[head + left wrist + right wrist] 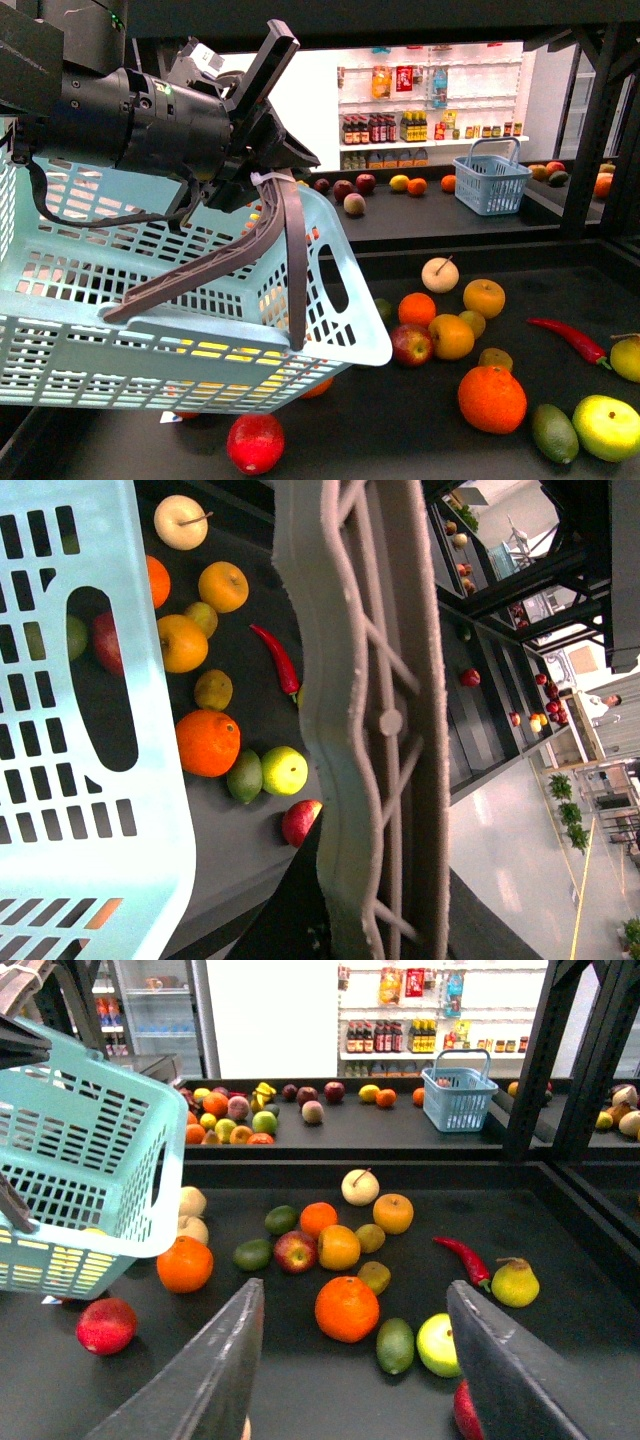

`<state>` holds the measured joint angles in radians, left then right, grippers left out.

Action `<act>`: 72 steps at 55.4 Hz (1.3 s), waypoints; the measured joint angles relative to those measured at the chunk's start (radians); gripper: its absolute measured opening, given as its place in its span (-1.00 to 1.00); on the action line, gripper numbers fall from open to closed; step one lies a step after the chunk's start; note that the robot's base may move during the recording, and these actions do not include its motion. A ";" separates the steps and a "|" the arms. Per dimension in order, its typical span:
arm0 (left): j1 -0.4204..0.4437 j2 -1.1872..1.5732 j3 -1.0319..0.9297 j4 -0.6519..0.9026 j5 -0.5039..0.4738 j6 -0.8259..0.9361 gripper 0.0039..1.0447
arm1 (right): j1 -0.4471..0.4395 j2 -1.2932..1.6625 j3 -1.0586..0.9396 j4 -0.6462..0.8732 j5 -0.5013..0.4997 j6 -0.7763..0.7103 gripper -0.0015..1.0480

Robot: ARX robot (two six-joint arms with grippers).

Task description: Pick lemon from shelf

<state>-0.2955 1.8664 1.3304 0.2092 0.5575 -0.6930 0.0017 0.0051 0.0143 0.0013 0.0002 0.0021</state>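
Observation:
My left gripper (255, 185) is shut on the grey handle (200, 270) of a pale blue basket (100, 330), which hangs tilted over the left of the shelf's dark deck (400, 435). In the left wrist view the handle (370, 730) fills the middle. Bright yellow shapes show through the basket's slots (205, 348); I cannot tell what they are. No fruit on the deck is clearly the lemon. My right gripper (355, 1290) hangs open and empty above the deck (300, 1380), its fingers (215, 1370) either side of a large orange (346, 1309).
Loose fruit lies on the deck: a red apple (411, 345), an orange (491, 398), a round yellow-green citrus (605, 427), a red chili (570, 340) and a red fruit (255, 443) under the basket. A blue basket (492, 178) stands on the rear deck. A black post (600, 120) rises at right.

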 joint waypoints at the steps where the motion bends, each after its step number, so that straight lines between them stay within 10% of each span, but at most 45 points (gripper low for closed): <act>1: 0.000 0.000 0.000 0.000 0.000 0.000 -0.81 | 0.000 0.000 0.000 0.000 0.000 0.000 0.40; 11: 0.000 0.000 -0.013 0.091 -0.076 -0.089 -0.81 | 0.000 0.000 0.000 0.000 0.000 0.000 0.89; 45: 0.360 0.027 -0.126 0.657 -0.607 -0.584 -0.83 | 0.000 0.000 0.000 0.000 0.000 0.000 0.86; 72: 0.544 0.071 -0.208 0.946 -0.541 -0.716 -0.84 | 0.000 0.000 0.000 0.000 0.000 0.000 0.86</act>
<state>0.2481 1.9377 1.1225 1.1557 0.0166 -1.4090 0.0017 0.0051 0.0143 0.0013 0.0002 0.0025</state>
